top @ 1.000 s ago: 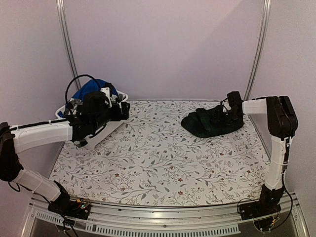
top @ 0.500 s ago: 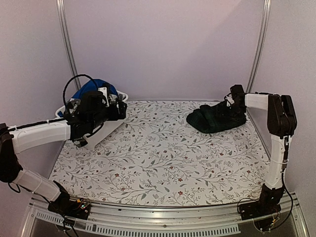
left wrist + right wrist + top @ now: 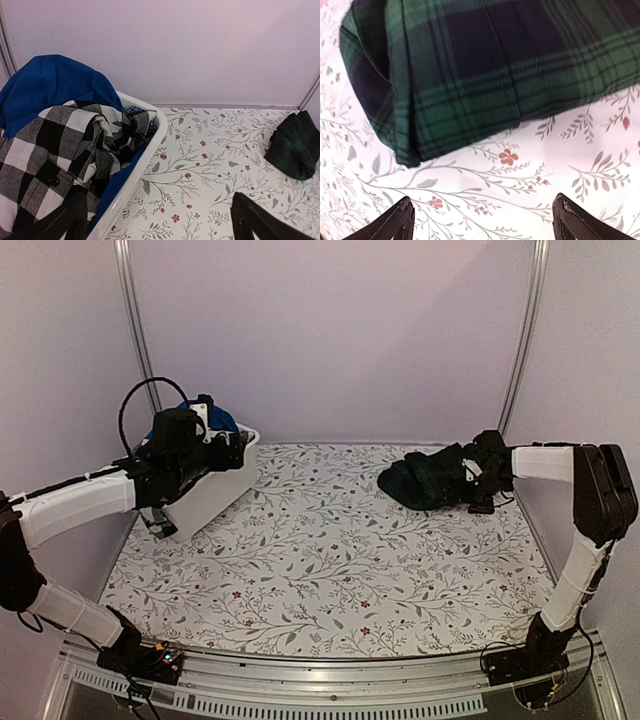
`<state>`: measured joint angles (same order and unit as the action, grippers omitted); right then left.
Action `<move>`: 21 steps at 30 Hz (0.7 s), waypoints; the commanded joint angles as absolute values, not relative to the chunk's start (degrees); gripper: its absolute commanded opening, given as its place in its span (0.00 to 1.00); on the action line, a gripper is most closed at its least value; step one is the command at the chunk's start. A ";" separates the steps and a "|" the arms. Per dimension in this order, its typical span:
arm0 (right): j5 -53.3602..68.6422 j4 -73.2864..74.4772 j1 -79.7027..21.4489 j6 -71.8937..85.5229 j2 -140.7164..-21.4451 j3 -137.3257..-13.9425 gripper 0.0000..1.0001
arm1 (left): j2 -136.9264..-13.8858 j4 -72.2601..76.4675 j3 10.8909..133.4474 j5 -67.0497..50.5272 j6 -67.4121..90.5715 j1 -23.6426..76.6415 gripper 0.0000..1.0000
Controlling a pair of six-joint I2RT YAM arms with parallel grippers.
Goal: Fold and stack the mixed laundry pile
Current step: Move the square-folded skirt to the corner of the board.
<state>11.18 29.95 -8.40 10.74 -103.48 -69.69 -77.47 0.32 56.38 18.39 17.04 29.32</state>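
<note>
Widely spread and empty, right gripper (image 3: 483,201) beside tartan garment (image 3: 485,65), left gripper (image 3: 159,197) near checked shirt (image 3: 45,150).

Checked shirt (image 3: 55,150) over blue garment (image 3: 47,85) in tub (image 3: 132,182) — tartan garment (image 3: 295,145) well apart.

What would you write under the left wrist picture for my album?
Checked shirt and blue garment heaped in the white tub, tartan garment lying apart on the table.

Soft, even pinkish light, faint shadows, no glare; the right wrist view is slightly blurred.
</note>
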 commanded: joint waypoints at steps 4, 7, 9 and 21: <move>11.37 26.31 -10.59 11.99 -108.23 -69.22 0.80 | -75.86 -1.93 57.22 17.89 16.34 27.08 1.00; 11.35 24.36 -10.57 12.75 -113.13 -72.45 0.70 | -75.72 -2.01 57.38 17.15 16.89 26.58 1.00; 11.84 23.47 -10.57 13.96 -116.34 -75.42 0.66 | -75.40 -2.08 57.47 17.01 17.00 26.37 1.00; 11.15 20.39 -9.58 19.57 -128.57 -90.99 0.62 | -75.93 -5.26 59.51 16.31 17.87 24.47 1.00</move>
